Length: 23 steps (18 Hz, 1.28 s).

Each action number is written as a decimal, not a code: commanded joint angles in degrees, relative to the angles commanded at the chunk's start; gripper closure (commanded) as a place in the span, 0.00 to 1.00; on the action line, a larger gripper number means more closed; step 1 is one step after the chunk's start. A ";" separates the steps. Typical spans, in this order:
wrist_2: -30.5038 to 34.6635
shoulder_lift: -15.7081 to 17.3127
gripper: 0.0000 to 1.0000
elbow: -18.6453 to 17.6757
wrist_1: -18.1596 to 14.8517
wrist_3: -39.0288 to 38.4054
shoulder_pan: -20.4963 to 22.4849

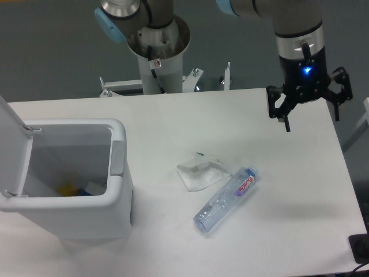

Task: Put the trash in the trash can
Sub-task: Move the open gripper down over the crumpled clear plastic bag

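A: While the plastic wrapper [199, 173] lies crumpled out in the middle of the table [173, 121], nothing of the trash is in yet, is it?

B: Not these two, no. The wrapper sits on the tabletop, and the bottle [226, 199] lies just beside it, towards the front edge, its blue cap pointing to the right edge. The two look to be touching or nearly so.

A: And the trash can [86, 213]?

B: At the front left corner, lid [11, 138] swung up and open, grey latch tab [117, 158] facing the trash. There are some small coloured bits at the bottom, too small to name.

A: So the can is ready. Where is the gripper [308, 101]?

B: Up over the back right corner, well apart from both pieces, fingers spread wide and holding nothing.

A: Then I judge the whole job is ahead: two pickups, two drops.

B: Agreed. The wrapper is the nearer one to the can, the bottle the easier shape to clamp across.
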 joint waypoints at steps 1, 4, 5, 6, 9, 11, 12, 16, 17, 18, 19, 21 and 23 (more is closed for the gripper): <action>0.00 0.00 0.00 -0.09 0.09 0.00 0.00; -0.35 0.00 0.00 -0.18 0.09 -0.35 -0.17; -0.53 0.00 0.00 -0.18 0.09 -0.70 -0.17; -1.14 -0.09 0.00 -0.18 0.00 -0.70 -0.35; -2.90 -1.58 0.00 -3.41 1.31 -0.44 -0.52; -2.73 -1.84 0.00 -7.45 6.56 -0.44 -0.79; -2.72 -1.85 0.00 -8.95 7.20 -0.87 -0.96; -2.46 -1.85 0.00 -13.52 7.38 3.67 -1.93; -2.81 -1.85 0.00 -14.58 7.38 6.74 -2.37; -2.81 -1.76 0.00 -15.46 7.30 10.34 -2.63; -2.90 -1.67 0.00 -16.60 7.38 14.46 -2.72; -2.81 -1.67 0.00 -18.89 7.38 21.68 -2.98; -2.90 -1.76 0.00 -21.35 7.65 24.52 -5.09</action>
